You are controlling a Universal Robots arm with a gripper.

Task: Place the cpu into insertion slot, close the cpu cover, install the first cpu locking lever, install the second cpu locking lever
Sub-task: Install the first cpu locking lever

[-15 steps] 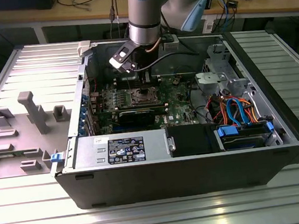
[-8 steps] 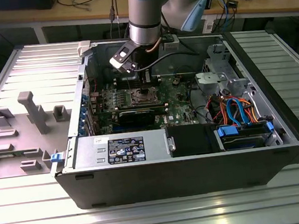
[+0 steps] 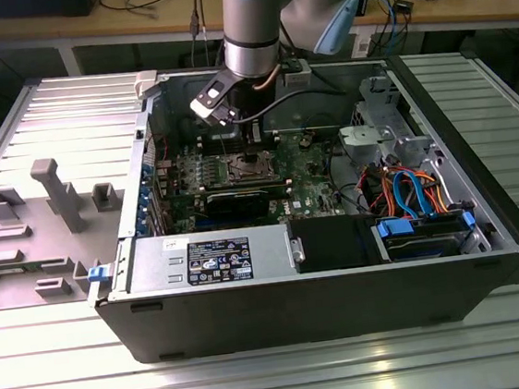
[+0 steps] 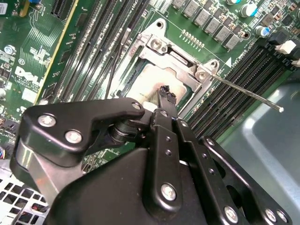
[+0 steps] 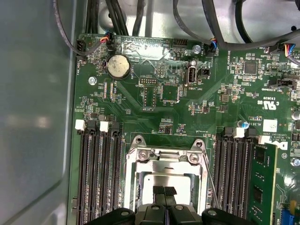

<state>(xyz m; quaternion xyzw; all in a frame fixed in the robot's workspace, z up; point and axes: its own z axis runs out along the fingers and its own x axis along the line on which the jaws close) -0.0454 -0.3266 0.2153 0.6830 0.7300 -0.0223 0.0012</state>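
**Tool over the socket.** The arm (image 3: 247, 29) reaches down into the open computer case (image 3: 326, 299) on the desk (image 3: 75, 381), toward the insertion slot (image 3: 249, 166) in the green board.

In both wrist views the tool (image 4: 167, 93) (image 5: 164, 191) has its two fingertips pressed together with nothing seen between them. It is poised over the middle of the socket; whether it touches the metal cannot be told.

The cpu (image 4: 152, 80) (image 5: 185, 183) sits in the slot. Its dull top shows through the square window of the cpu cover (image 4: 176, 58) (image 5: 164, 161), which appears to lie flat over it.

One locking lever (image 4: 243, 92) (image 5: 212, 180), a thin bright rod, starts at a corner of the cover and runs along the side of the socket next to the memory slots (image 5: 232, 178). In the second wrist view its free end stands clear of the board, so it is judged unlatched.

The rod's long axis thus lies beside the tool, roughly along the socket edge, and not under the fingertips.
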